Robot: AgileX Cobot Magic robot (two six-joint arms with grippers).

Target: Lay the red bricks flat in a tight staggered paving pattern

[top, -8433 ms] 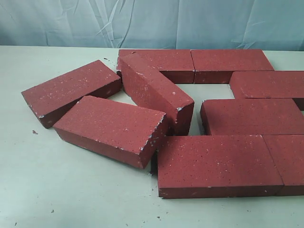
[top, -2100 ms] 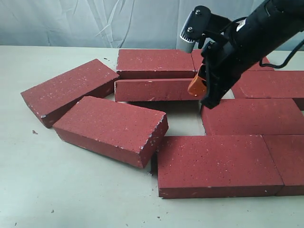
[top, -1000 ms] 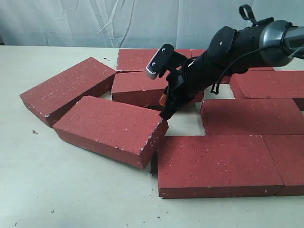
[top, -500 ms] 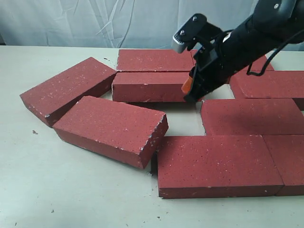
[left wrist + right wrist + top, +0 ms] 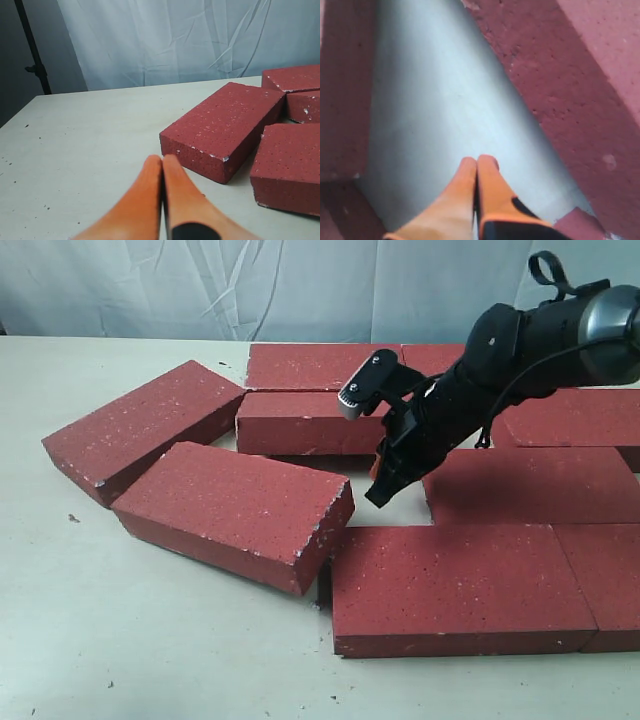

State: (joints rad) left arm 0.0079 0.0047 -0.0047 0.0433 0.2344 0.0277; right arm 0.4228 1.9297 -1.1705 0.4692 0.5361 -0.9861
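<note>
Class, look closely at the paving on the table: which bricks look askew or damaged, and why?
Two bricks on the left lie skewed against the squared rows: the far-left brick and the nearer brick, whose corner is chipped whitish. A bare gap of table is open mid-pattern, where the shut right fingers point.

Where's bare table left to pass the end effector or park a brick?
Widest bare table lies in front of the two skewed left bricks; more behind them. The shut right end effector occupies the small gap among the centre bricks; the right side is packed.
</note>
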